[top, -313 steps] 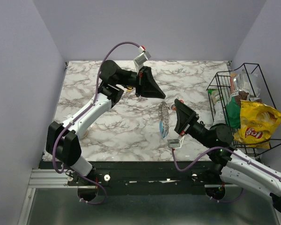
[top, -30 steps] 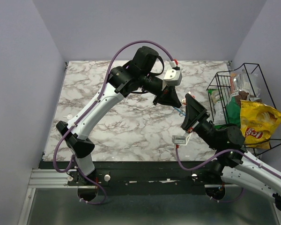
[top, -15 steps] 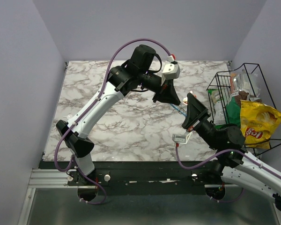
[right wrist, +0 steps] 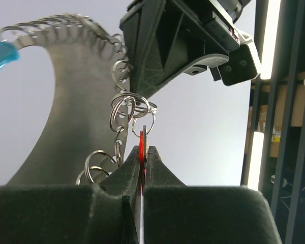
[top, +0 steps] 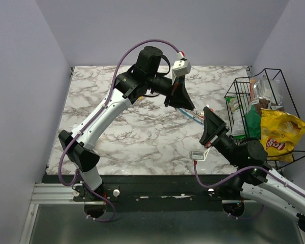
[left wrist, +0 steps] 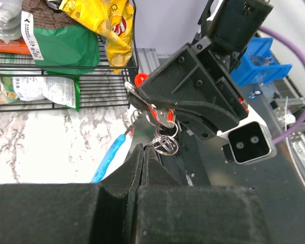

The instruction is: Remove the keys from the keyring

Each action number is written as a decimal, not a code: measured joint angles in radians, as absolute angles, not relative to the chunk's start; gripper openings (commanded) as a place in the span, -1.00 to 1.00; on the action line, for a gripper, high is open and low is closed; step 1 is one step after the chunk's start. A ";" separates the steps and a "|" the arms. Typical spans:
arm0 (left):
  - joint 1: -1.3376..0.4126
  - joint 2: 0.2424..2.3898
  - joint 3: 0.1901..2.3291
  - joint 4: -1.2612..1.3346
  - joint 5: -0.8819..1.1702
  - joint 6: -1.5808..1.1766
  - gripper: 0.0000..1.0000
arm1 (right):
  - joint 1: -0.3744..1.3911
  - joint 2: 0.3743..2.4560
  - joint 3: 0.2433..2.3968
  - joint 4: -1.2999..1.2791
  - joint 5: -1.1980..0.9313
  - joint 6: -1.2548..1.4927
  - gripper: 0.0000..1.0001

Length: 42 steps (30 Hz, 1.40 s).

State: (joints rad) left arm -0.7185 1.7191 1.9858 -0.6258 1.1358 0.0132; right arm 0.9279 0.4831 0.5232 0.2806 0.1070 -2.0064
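Note:
The keyring (top: 186, 113), a chain of small steel rings (right wrist: 56, 24) joined to a bright blue strip (left wrist: 109, 157), hangs in the air between both grippers. My left gripper (top: 187, 106) is shut, and the ring chain runs up to its fingertips (right wrist: 136, 91). Small split rings (left wrist: 165, 145) dangle just past those tips (left wrist: 143, 149). My right gripper (right wrist: 144, 148) is shut on a red-headed key (right wrist: 141, 142) that hangs from a split ring. In the left wrist view the right gripper (left wrist: 138, 95) faces me with the red key head (left wrist: 141, 79) showing. No other key colours are visible.
A black wire basket (top: 244, 89) full of snack bags stands at the table's right edge, close behind the right gripper, and also fills the top left of the left wrist view (left wrist: 107, 71). The marble table (top: 117, 127) lies below, with walls on three sides.
In the last second my left gripper drew back to the left, turning its wrist. The right gripper shifted slightly nearer. The keyring stays strung between them. Both jaws stayed shut.

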 measured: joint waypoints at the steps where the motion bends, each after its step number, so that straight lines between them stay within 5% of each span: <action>1: -0.714 1.718 1.977 -0.612 1.142 -0.008 -1.00 | 0.928 0.476 0.517 0.272 0.104 -2.006 -0.99; 12: -0.690 1.701 1.927 -0.535 1.165 -0.110 -0.99 | 0.928 0.524 0.489 0.247 0.081 -2.006 -0.99; 19: -0.690 1.665 1.904 -0.527 1.177 -0.114 -0.78 | 0.928 0.583 0.510 0.298 0.081 -2.006 -0.99; 30: -0.694 1.644 1.892 -0.577 1.187 -0.049 -0.15 | 0.928 0.621 0.631 0.327 0.081 -2.006 -0.99; 42: -0.709 1.638 1.961 -0.665 1.186 0.041 0.03 | 0.928 0.630 0.670 0.343 0.068 -2.006 -0.99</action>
State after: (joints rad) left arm -0.7090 1.6382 1.9606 -0.6651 1.1862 0.0406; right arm 0.9279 0.6304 0.6697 0.3428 0.0685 -2.0060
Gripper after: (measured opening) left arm 0.499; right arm 0.076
